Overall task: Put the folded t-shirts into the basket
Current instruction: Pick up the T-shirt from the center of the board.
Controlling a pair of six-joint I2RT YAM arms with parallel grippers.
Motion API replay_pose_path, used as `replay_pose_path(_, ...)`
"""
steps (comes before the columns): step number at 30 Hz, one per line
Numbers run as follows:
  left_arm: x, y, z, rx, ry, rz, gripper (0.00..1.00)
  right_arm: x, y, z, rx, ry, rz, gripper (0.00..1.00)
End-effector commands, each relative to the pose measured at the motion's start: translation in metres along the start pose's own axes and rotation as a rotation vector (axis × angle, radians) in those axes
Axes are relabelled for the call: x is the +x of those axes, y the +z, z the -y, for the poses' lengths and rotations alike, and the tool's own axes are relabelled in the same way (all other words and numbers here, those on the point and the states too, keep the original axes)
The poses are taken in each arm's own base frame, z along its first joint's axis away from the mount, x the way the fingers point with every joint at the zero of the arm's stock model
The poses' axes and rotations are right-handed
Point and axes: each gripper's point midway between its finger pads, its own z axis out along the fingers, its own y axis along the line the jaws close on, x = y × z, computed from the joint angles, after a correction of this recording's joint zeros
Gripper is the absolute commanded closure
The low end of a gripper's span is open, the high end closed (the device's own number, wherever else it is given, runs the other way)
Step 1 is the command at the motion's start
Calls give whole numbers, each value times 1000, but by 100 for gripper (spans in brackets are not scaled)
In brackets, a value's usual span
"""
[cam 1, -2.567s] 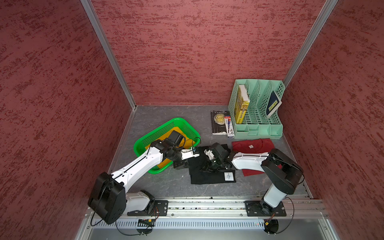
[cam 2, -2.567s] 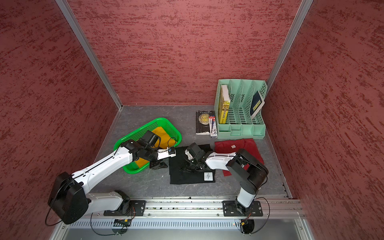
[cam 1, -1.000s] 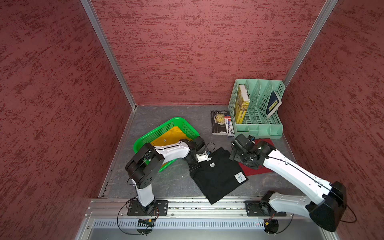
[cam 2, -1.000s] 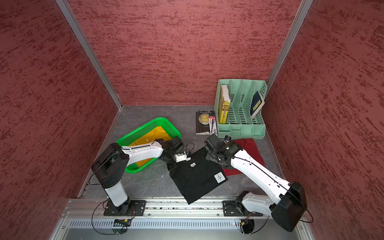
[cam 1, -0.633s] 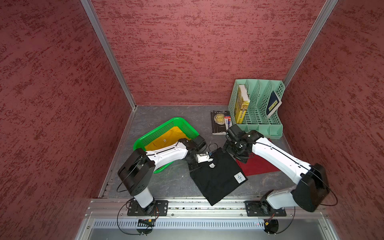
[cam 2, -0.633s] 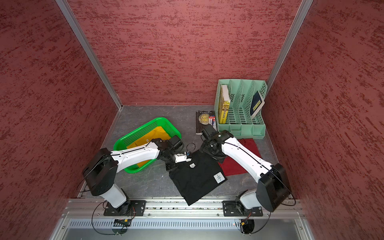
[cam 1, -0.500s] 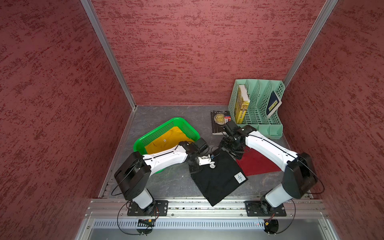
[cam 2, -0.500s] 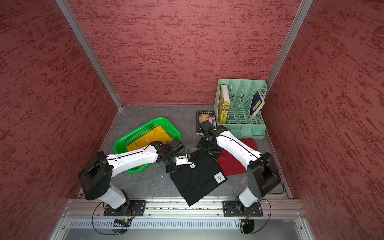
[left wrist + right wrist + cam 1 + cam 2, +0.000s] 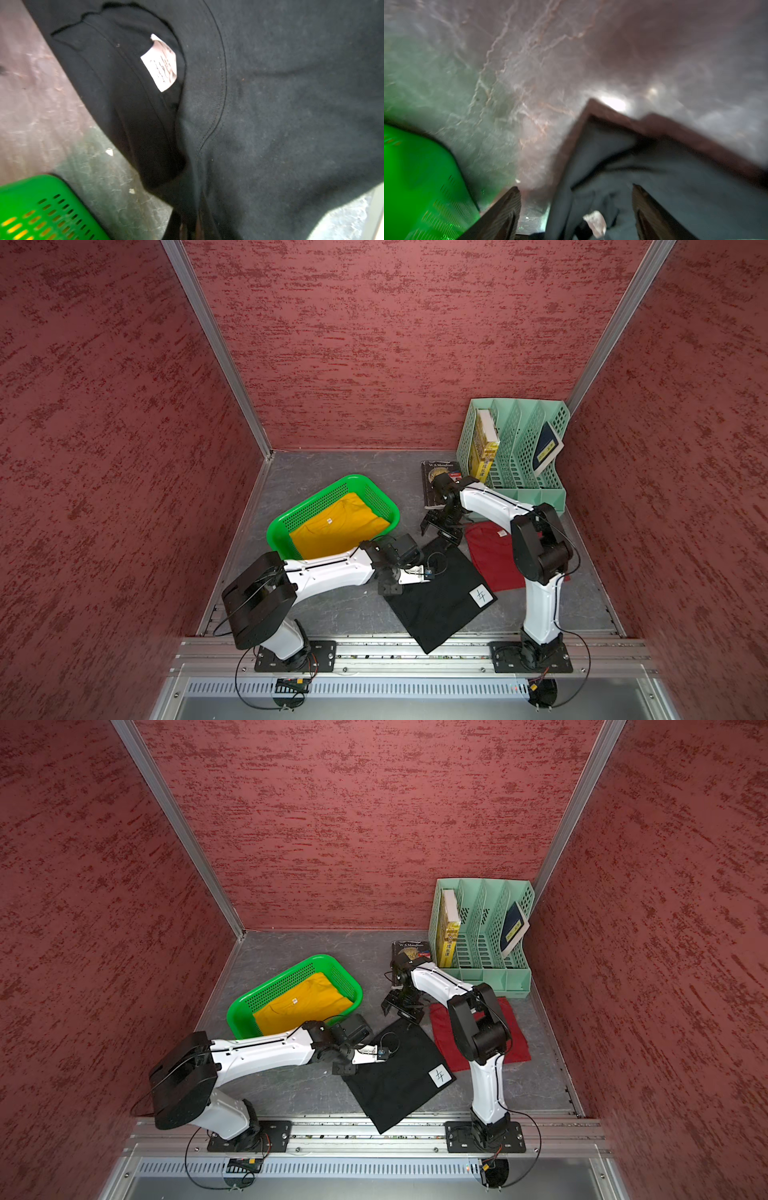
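**Black shirt: pinched at one edge, straddled at a corner**

The black folded cotton t-shirt [image 9: 440, 601] lies flat on the grey marbled bench [image 9: 332, 472], turned cornerwise. It sits between the bright green perforated plastic basket [image 9: 358, 480] and the dark red folded t-shirt [image 9: 494, 568], and its near corner reaches the metal rail at the front.

My left claw [image 9: 390, 587] is pressed together on the shirt's edge on the basket side. In the left wrist view the cloth below the collar bunches down into the pinch, and the fabric hides most of my fingers.

My right claw [image 9: 440, 529] stands spread at the shirt's far corner. In the right wrist view that corner lies between my two fingers [image 9: 500, 216], but blur keeps me from telling whether they touch it.

The mustard yellow folded t-shirt [image 9: 332, 531] lies inside the basket. My right arm covers part of the red shirt. It also covers part of a dark book [image 9: 432, 472] lying flat beside the mint-green slotted file organizer [image 9: 515, 456].
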Motion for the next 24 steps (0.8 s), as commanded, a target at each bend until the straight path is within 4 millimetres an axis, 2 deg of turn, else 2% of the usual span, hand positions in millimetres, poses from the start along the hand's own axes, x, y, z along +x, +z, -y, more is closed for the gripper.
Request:
replay_pose_path(1, -14, -10, -9, -60, 31, 77, 100, 1, 11, -6, 10, -18, -19, 19)
replay_pose_path(6, -12, -15, -6, -67, 46, 103, 100, -5, 30, 5, 106, -6, -50, 33)
replay_pose_path(11, -9, -16, -5, -56, 37, 113, 100, -7, 41, 14, 153, 10, -59, 67)
replay_pose_path(14, -5, -20, -7, -36, 12, 117, 100, -5, 36, 7, 118, 16, -63, 99)
replay_pose_path(18, -1, -35, -17, 4, -47, 124, 100, 1, 12, -12, 13, 36, -40, 100)
replay_pose_path(24, 11, -76, -22, 54, -112, 163, 100, 15, -61, -26, -130, 75, 88, 100)
